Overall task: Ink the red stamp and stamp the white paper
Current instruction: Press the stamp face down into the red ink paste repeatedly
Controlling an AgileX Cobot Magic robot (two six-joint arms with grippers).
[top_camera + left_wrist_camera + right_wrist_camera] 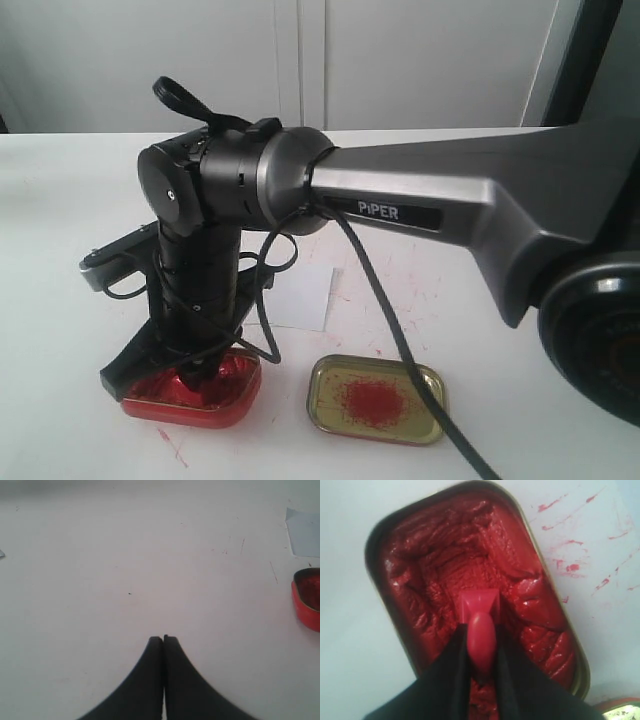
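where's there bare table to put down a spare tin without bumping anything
In the exterior view, the wide bare tabletop left of the red tin is open; the left gripper has bare table ahead of it. It is crowded where the right gripper holds the red stamp in that tin, with the white paper and gold tin close by.

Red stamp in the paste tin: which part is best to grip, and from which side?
Grip the red stamp by its stubby knob, from above, as the right tool does now. Its square block faces down into the paste of the red tin, leaving only the knob standing clear.
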